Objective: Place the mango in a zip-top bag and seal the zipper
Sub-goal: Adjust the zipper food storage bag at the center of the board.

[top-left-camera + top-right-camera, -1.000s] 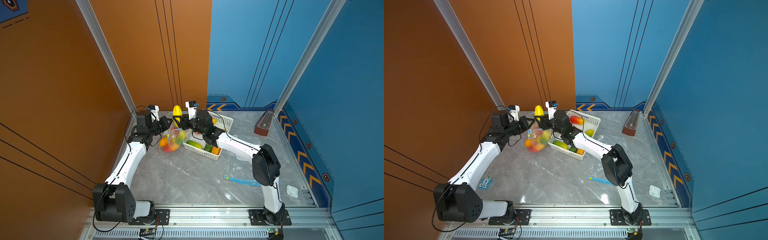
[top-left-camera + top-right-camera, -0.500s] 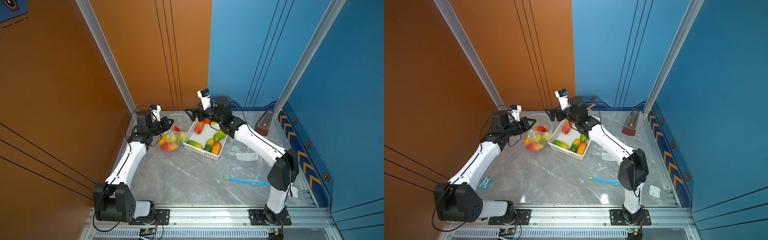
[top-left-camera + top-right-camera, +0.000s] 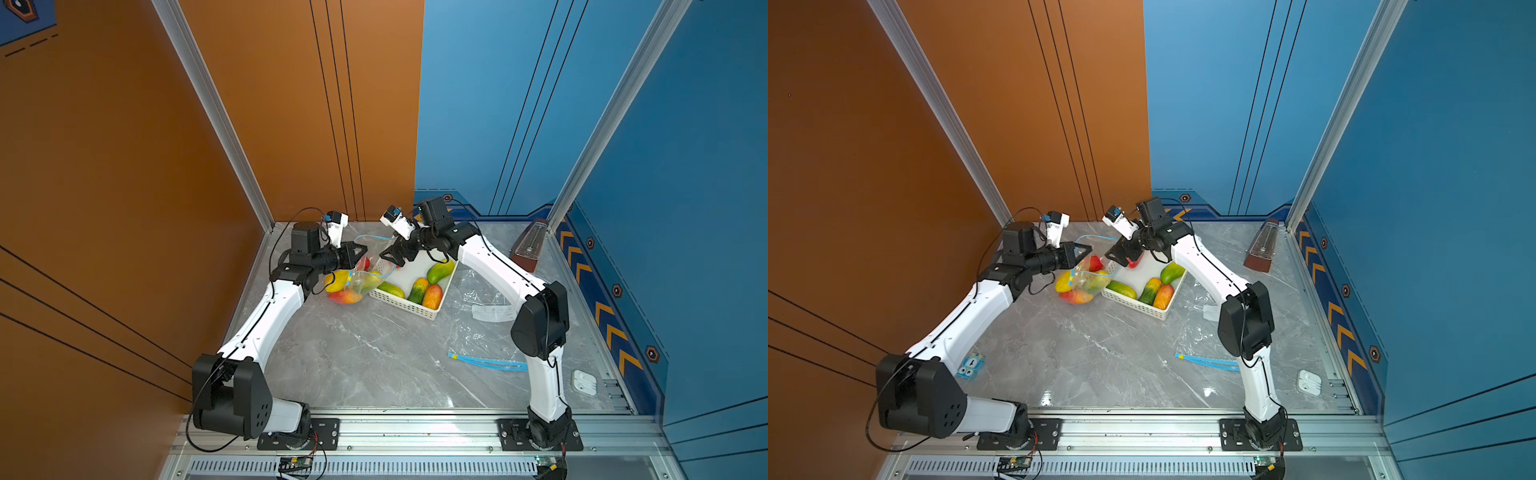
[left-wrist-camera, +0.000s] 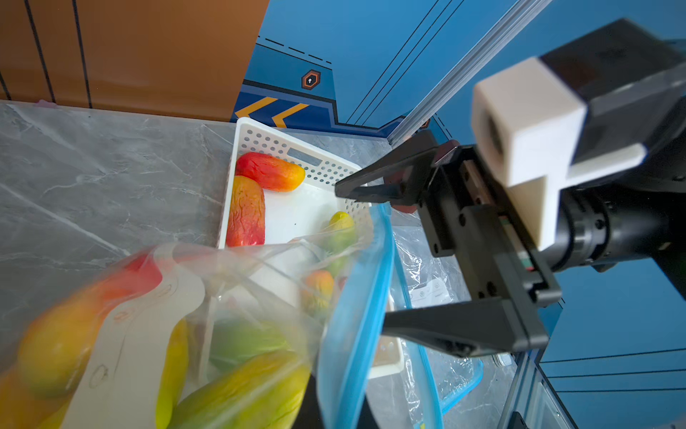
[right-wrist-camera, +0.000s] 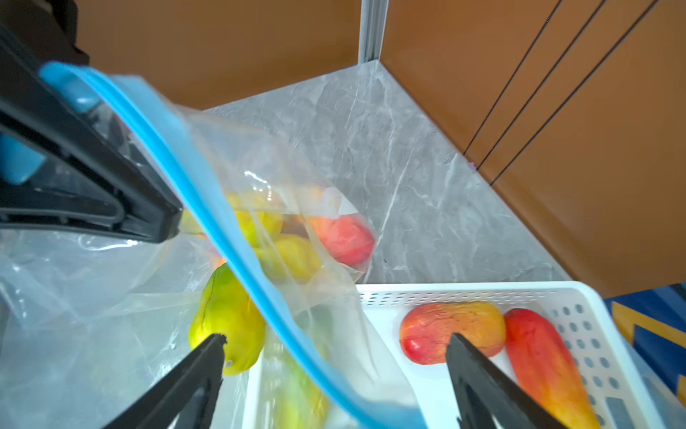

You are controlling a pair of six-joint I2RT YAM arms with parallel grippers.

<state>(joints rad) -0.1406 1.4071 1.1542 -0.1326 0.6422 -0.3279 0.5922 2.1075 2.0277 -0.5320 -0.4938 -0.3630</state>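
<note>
A clear zip-top bag (image 3: 368, 276) (image 3: 1088, 282) with a blue zipper (image 5: 208, 208) sits left of the white basket (image 3: 409, 307), with several mangoes (image 3: 338, 280) inside. My left gripper (image 3: 360, 249) (image 5: 167, 226) is shut on the bag's zipper edge and holds it up. My right gripper (image 3: 388, 259) (image 5: 337, 337) is open and empty at the bag's mouth, over the basket's near end. The blue zipper strip runs between its fingers. Several more mangoes (image 3: 432, 296) (image 5: 451, 330) lie in the basket.
A second, flat zip-top bag (image 3: 482, 345) lies right of the basket. A brown metronome (image 3: 530, 245) stands at the back right and a white earbud case (image 3: 584, 381) at the front right. A small blue toy (image 3: 971, 365) lies near the left arm. Walls stand close behind.
One second ago a yellow mango stood upright above the bag at the right gripper. That gripper has since opened, swung over the basket and come back low to the bag's mouth, empty. The left gripper moved a little to the right.
</note>
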